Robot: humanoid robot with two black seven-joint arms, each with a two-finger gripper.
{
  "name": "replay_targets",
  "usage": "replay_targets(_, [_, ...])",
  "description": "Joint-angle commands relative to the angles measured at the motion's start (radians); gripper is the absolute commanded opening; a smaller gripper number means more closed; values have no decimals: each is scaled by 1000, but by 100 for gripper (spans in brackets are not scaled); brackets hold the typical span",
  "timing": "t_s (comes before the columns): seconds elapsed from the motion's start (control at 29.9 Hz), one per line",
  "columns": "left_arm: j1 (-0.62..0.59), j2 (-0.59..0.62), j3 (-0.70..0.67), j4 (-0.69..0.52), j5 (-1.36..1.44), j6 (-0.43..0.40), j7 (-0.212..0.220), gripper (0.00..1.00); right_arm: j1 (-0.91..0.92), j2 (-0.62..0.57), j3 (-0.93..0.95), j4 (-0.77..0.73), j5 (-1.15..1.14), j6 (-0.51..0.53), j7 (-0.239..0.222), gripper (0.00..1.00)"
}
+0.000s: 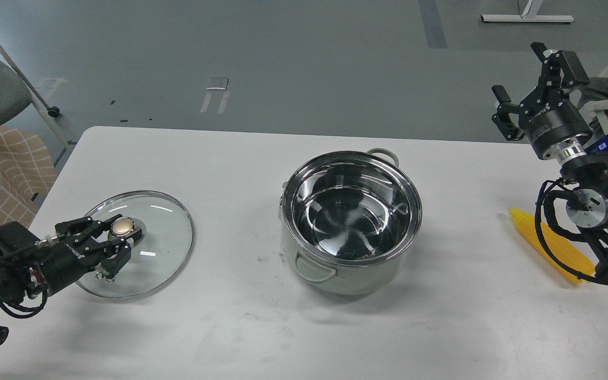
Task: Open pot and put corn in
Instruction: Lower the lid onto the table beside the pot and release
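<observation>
Head view: white table (219,327), grey floor (283,63) behind.

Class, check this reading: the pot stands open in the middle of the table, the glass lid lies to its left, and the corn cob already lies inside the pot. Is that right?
Not quite. The head view shows the pot open and empty. The corn lies on the table to the pot's right, partly behind the right arm. The glass lid does lie left of the pot.
</observation>
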Motion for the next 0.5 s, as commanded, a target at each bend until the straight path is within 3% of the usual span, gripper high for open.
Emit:
replay_targets(0.0, [0, -1, 0, 1, 0, 0, 0, 57, 0, 0, 0, 0, 0, 0, 0, 100])
replay_targets(0.07, [0, 1, 0, 1, 0, 0, 0, 64, 0, 0, 0, 0, 0, 0, 0, 100])
replay_targets(0.3, [2, 1, 0, 1, -1, 0, 0, 73, 0, 0, 0, -2, -2, 0, 0, 100])
replay_targets(0.47, [-15, 13, -9, -17, -15, 0, 0, 94, 2, 0, 0, 0, -2, 0, 0, 100])
